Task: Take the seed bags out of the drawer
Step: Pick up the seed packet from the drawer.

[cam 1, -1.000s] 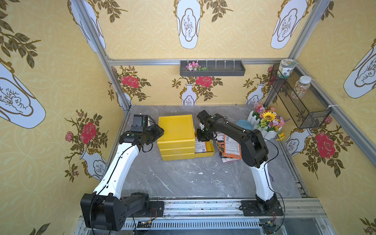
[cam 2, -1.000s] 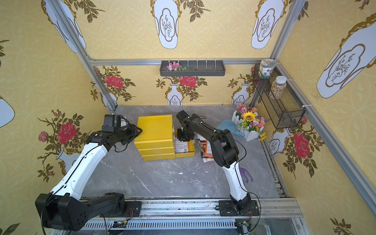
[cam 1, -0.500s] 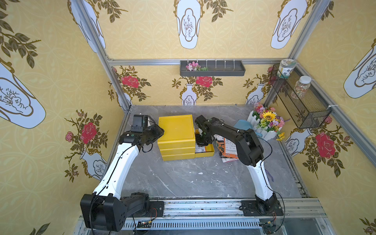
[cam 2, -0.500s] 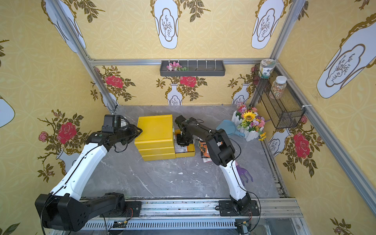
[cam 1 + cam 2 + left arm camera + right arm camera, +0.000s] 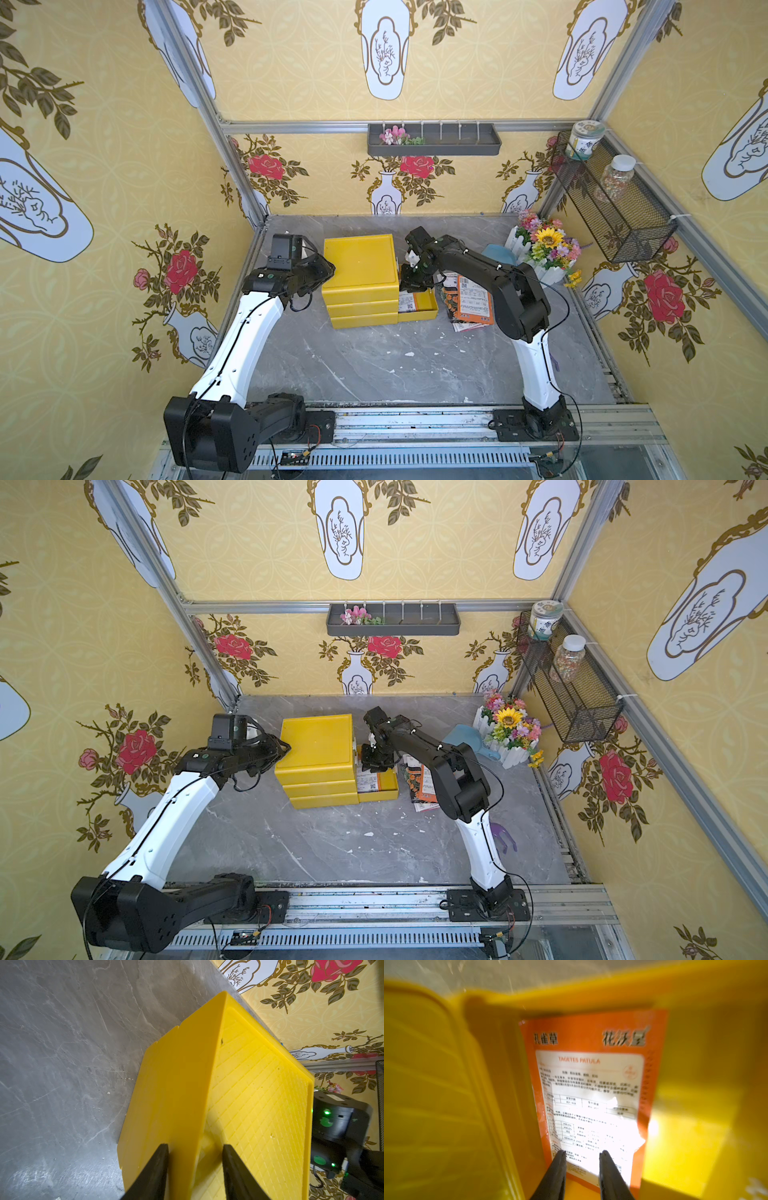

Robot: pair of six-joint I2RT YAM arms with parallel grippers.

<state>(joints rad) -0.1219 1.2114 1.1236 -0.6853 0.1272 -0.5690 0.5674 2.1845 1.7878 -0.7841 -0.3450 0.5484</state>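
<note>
- We read the table like a clock in the top views: back wall at 12, the arms' rail at 6.
- One yellow drawer unit point(image 5: 359, 266) stands near the middle of the grey, white-veined, stone-look table point(image 5: 374, 365). It is boxy moulded plastic with three tiers, and its lid has a raised diamond grid inside a smooth rim.
- One drawer point(image 5: 428, 305) stands open on the unit's 3 o'clock side. We cannot tell which tier it belongs to.
- One seed bag point(image 5: 591, 1095) lies flat in that drawer. It is a glossy orange rectangle, back up, with a rounded white panel of fine print and glare across it.
- The right gripper point(image 5: 582, 1153) reaches down into the drawer with its two slim black fingers apart over the bag's label and nothing between them. We cannot tell whether the tips touch the film.
- The left gripper point(image 5: 194, 1147), at the unit's 9 o'clock side, is clamped over the top edge, with one finger on the smooth side wall and one on the gridded lid.
- A loose pile of seed bags point(image 5: 471, 299) lies on the table just at 3 o'clock of the drawer. An orange-backed bag is on top, a dark flower-printed one shows at its 9 o'clock edge, and pale corners show underneath. We count at least three but cannot fix the number.
- At 2 o'clock stand one white picket planter point(image 5: 542, 272) of cloth flowers and one blue scoop point(image 5: 496, 251). One purple claw rake point(image 5: 503, 839) lies at 4 o'clock.
</note>
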